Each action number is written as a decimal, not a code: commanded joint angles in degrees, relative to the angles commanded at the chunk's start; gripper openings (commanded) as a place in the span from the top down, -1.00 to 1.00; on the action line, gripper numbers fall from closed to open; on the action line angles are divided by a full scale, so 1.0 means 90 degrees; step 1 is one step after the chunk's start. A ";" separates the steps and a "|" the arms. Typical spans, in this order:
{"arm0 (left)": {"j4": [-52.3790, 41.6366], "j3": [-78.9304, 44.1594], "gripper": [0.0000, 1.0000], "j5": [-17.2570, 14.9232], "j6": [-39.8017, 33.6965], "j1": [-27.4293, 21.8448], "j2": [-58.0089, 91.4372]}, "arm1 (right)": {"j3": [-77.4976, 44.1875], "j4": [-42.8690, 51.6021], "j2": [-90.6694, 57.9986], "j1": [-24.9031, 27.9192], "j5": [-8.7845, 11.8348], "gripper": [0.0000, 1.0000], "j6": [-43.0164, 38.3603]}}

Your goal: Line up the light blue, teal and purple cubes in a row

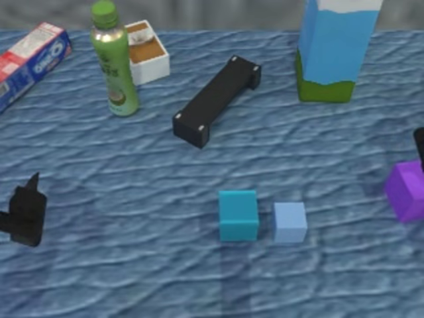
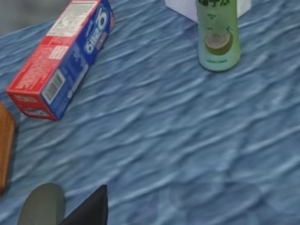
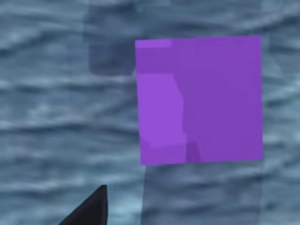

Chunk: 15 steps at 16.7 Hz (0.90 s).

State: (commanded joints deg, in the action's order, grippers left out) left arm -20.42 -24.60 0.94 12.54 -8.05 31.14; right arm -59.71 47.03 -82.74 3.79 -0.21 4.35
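My right tool [image 1: 420, 142] above the purple cube [image 1: 407, 190]; grip state unclear.
Teal [image 1: 238, 214] and light blue [image 1: 290, 222] already sit side by side mid-counter; purple, at the right edge, must still join. Left tool [image 1: 25, 213] parked left.

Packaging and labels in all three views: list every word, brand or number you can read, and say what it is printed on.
"OREO", white letters on blue: on the red and blue box lying at the table's far left.
Smaller print and a barcode on that box: too blurred to read.
Dark characters at the top of the green bottle's label: blurred, unreadable.
Blue and green carton, black bar, white box, three cubes: no text visible.
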 joint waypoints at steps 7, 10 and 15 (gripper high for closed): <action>0.1928 0.2382 -1.00 -0.0079 -0.1186 0.0894 -0.2984 | -0.1991 0.1415 -0.2549 0.0098 0.0012 -1.00 0.0130; 0.2250 0.2717 -1.00 -0.0103 -0.1382 0.1015 -0.3437 | -0.2311 0.1616 -0.2900 0.0113 0.0018 -1.00 0.0149; 0.2269 0.2733 -1.00 -0.0104 -0.1394 0.1021 -0.3460 | -0.2342 0.1632 -0.2940 0.0081 0.0016 -1.00 0.0149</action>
State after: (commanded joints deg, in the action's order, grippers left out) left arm 0.00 0.00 0.00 0.00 1.15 0.00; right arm -80.79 61.72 -109.20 4.52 -0.06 5.69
